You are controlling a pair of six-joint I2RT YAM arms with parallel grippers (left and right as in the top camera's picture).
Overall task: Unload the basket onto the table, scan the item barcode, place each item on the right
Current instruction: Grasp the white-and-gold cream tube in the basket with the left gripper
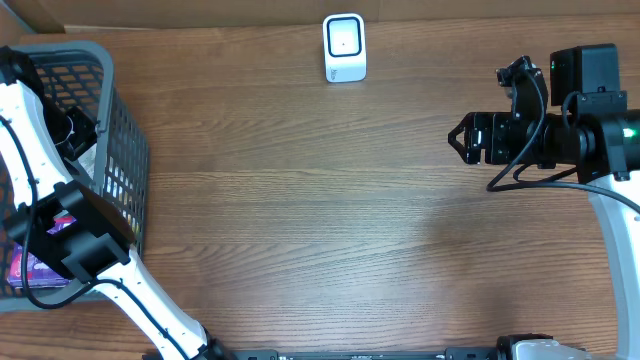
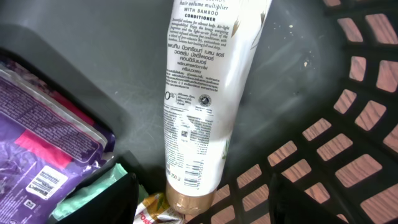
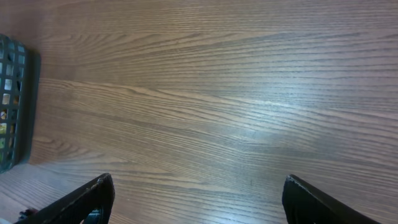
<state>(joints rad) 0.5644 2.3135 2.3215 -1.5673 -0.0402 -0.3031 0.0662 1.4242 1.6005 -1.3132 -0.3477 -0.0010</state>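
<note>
A white conditioner tube (image 2: 202,93) with a gold cap (image 2: 189,198) lies on the floor of the grey basket (image 1: 120,110). Its barcode (image 2: 194,167) is printed just above the cap. My left gripper (image 2: 205,198) is down inside the basket and open. Its two dark fingers (image 2: 115,199) stand either side of the tube's cap end, apart from it. The white scanner (image 1: 344,47) stands at the table's far edge, in the middle. My right gripper (image 1: 457,138) hovers open over bare wood at the right, holding nothing; the right wrist view shows its fingers (image 3: 93,196) wide apart.
A purple packet (image 2: 37,143), a mint-green packet (image 2: 93,186) and a small orange sachet (image 2: 158,210) lie left of the tube in the basket. The basket's lattice wall (image 2: 348,143) rises on the right of the tube. The basket's corner (image 3: 12,106) shows far left in the right wrist view.
</note>
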